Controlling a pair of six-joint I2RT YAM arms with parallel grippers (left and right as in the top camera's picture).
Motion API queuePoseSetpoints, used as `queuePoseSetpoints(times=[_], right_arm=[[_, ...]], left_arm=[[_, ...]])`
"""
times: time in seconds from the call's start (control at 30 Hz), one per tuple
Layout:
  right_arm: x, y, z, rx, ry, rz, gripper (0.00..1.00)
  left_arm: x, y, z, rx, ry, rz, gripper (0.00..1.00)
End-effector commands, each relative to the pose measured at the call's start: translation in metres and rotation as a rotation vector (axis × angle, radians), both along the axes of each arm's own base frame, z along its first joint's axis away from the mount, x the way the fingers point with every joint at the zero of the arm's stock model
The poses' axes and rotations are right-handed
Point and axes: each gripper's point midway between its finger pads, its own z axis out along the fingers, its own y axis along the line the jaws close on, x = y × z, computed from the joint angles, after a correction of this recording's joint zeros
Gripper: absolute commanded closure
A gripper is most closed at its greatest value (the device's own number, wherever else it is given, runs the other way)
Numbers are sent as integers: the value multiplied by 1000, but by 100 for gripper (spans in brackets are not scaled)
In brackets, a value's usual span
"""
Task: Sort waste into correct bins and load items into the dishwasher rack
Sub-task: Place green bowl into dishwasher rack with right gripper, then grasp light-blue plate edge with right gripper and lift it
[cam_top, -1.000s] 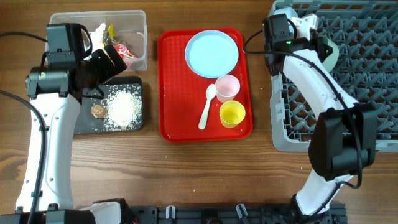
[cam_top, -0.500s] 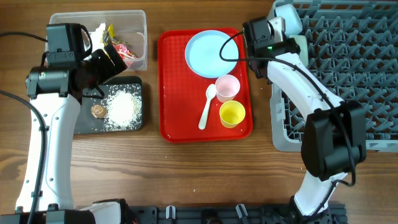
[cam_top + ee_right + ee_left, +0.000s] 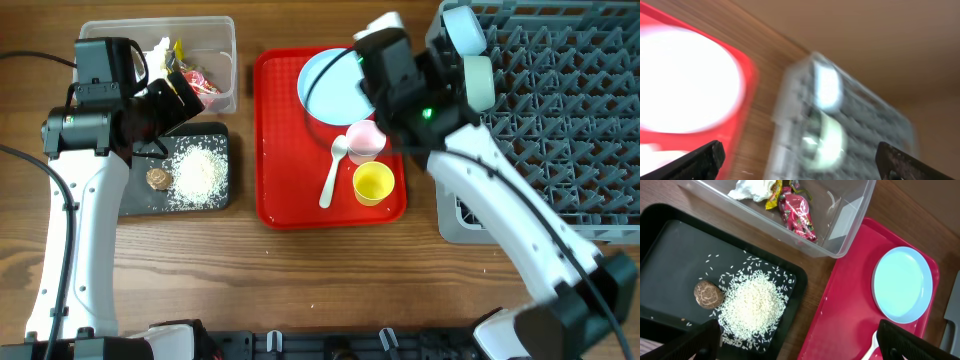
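My left gripper (image 3: 802,347) hangs open and empty over the edge between the black tray (image 3: 675,245) and the clear tub. The black tray holds rice grains (image 3: 752,305) and a round brown piece (image 3: 708,294). The clear tub (image 3: 845,220) holds the tissue (image 3: 752,187) and the red wrapper (image 3: 799,217) and yellow wrapper (image 3: 774,195). My right gripper (image 3: 800,165) is wide open and empty, and its arm (image 3: 400,85) partly covers the blue plate (image 3: 330,85). Two bowls (image 3: 463,25) (image 3: 478,80) stand in the grey rack (image 3: 560,120).
The red tray (image 3: 290,170) also carries a pink cup (image 3: 362,140), a yellow cup (image 3: 373,183) and a white spoon (image 3: 333,170). The right wrist view is blurred. The left arm (image 3: 80,180) stands beside the black tray.
My right gripper has opened and its arm has swung left from the rack to above the red tray, leaving a bowl in the rack. The left arm has not moved.
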Motion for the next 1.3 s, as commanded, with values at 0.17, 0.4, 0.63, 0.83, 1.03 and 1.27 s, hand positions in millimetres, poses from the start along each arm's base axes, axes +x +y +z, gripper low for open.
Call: queuePoseSetpoints(times=[0.17, 0.4, 0.63, 0.83, 1.03, 1.27], right_arm=[[15, 61, -66, 641, 224, -50, 14], [49, 15, -99, 878, 348, -119, 35], [48, 12, -209, 791, 515, -269, 52], [57, 23, -251, 843, 534, -325, 76], [64, 33, -267, 888, 516, -359, 91], [76, 31, -249, 904, 461, -333, 96]], left_arm=[[2, 5, 0, 9, -2, 23, 0], [2, 5, 0, 9, -2, 23, 0], [2, 5, 0, 9, -2, 23, 0], [2, 5, 0, 9, -2, 23, 0], [2, 5, 0, 9, -2, 23, 0], [2, 5, 0, 9, -2, 23, 0]])
